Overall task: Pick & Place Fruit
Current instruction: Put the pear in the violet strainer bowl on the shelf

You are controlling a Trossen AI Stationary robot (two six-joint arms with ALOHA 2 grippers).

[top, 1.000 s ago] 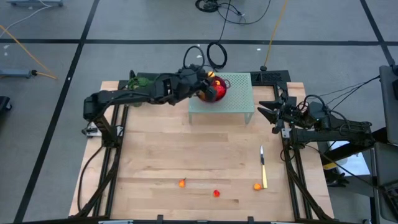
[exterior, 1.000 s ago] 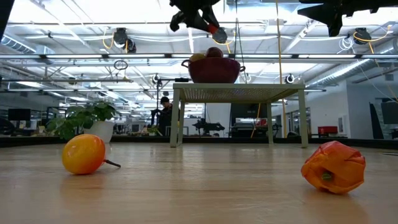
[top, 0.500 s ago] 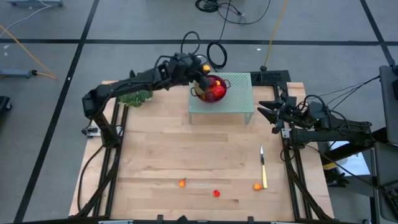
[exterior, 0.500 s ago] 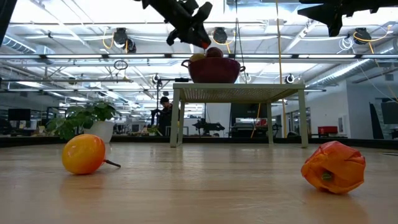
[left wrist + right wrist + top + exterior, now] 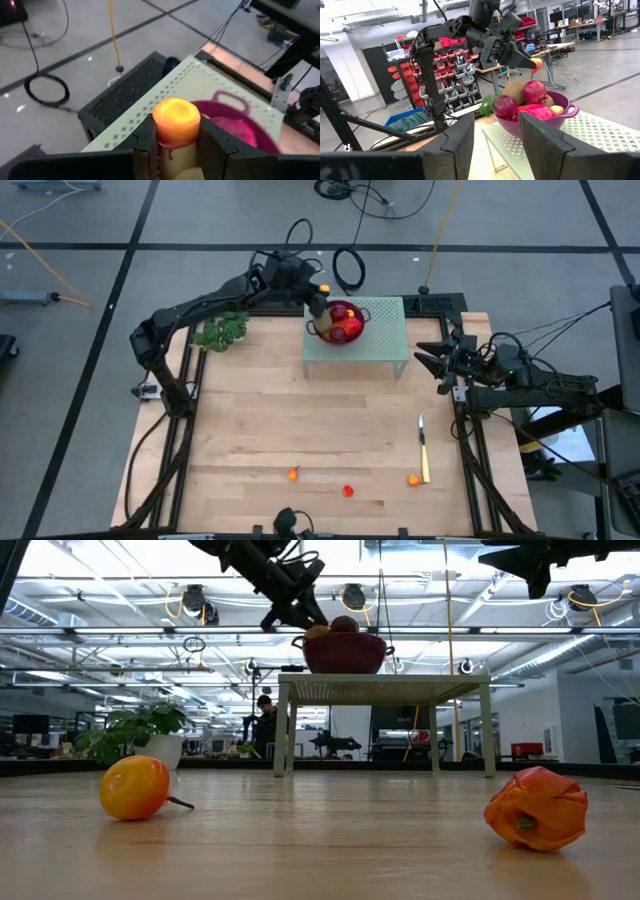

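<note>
Fruit fills the purple bowl (image 5: 341, 322), which stands on a small pale green stand (image 5: 372, 340) at the far edge of the wooden table (image 5: 300, 430). Beside the bowl's left rim, the left end effector (image 5: 319, 290) hangs a little above it, pinching a small orange fruit (image 5: 175, 120) between its fingers (image 5: 145, 137). Inside the bowl sit dark red balls (image 5: 534, 91), a brown-green oval (image 5: 514, 92) and, as far as I can make out, a small yellow piece.

Well away from the bowl, near the table's front edge, three more small pieces lie apart: an orange one (image 5: 293, 474), a red one (image 5: 347, 491) and another orange one (image 5: 414, 479) just beside a slim knife (image 5: 423, 445). A leafy green sprig (image 5: 221, 332) lies to the left of the bowl, off the stand.

The right end effector (image 5: 424, 352) waits to the right of the bowl, past the stand's edge, its fingers (image 5: 457, 140) spread apart with nothing between them.
</note>
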